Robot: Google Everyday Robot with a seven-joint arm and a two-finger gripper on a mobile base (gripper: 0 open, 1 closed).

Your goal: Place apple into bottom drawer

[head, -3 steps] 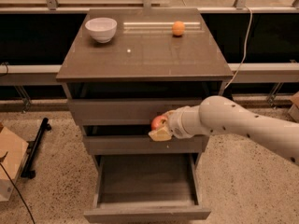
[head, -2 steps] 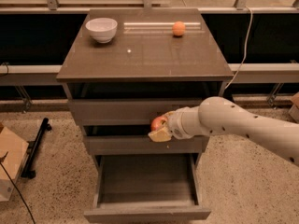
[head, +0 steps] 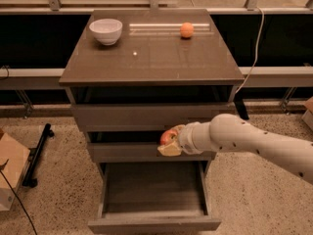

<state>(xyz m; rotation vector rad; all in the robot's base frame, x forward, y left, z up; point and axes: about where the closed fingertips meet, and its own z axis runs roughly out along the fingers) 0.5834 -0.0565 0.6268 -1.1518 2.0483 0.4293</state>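
My gripper (head: 169, 142) comes in from the right on a white arm and is shut on the red apple (head: 168, 136). It holds the apple in front of the middle drawer front, above the open bottom drawer (head: 154, 223). The bottom drawer is pulled out toward me and its inside looks empty. The apple is partly hidden by the pale fingers (head: 170, 150).
A white bowl (head: 106, 31) and a small orange fruit (head: 187, 30) sit on the cabinet top (head: 146, 58). A cardboard box (head: 10, 175) and a black stand (head: 36, 155) are on the floor at the left. A cable (head: 252, 53) hangs at the right.
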